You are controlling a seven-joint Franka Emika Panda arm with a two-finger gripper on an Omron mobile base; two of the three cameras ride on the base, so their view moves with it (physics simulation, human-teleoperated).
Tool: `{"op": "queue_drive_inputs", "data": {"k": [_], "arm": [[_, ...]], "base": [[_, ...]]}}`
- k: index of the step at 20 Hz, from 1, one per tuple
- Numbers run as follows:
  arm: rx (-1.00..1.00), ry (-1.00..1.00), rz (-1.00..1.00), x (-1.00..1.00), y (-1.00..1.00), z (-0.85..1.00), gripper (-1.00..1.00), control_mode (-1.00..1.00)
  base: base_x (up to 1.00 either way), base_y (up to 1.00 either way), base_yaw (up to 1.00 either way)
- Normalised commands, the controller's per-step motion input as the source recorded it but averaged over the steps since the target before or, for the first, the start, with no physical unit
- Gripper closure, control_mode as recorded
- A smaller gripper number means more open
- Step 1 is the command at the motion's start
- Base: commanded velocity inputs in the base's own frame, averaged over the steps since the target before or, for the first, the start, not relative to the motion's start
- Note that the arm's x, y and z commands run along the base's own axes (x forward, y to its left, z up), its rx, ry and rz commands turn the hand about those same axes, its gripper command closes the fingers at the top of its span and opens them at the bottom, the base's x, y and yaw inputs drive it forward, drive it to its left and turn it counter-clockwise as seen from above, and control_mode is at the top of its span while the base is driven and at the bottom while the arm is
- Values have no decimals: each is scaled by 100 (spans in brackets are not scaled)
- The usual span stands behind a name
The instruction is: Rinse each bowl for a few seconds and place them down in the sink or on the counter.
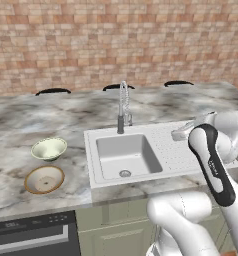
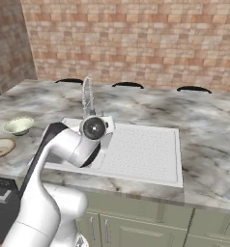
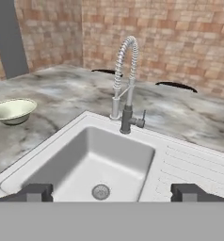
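Note:
The pale green-cream bowl stands upright on the marble counter, left of the sink. In front of it sits the shallower tan-rimmed bowl. The white sink has an empty basin with a round drain and a chrome coil faucet. My gripper hovers over the ribbed draining board, facing the basin and faucet. It is open, with nothing between its fingers, well away from both bowls.
A brick wall runs behind the counter, with three dark curved chair backs along the far edge. Below the counter's front edge are a dark appliance panel and green-grey cabinet doors. More marble worktop stretches right of the sink.

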Motion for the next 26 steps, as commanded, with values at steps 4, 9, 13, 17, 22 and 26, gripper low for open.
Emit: {"op": "queue_drive_inputs", "data": {"k": [4, 9, 13, 17, 22, 26], "arm": [[0, -12, 12, 29, 0, -14, -100, -100], [0, -10, 11, 36, 0, -14, -100, -100], [3, -4, 13, 36, 0, -8, -100, -100], [5, -3, 20, 34, 0, -11, -100, -100], [6, 0, 17, 39, 0, -8, -100, -100], [6, -1, 8, 40, 1, -8, -100, -100]], "base": [[0, 0, 0], [0, 0, 0], [0, 0, 0], [0, 0, 0], [0, 0, 0], [0, 0, 0]]}}
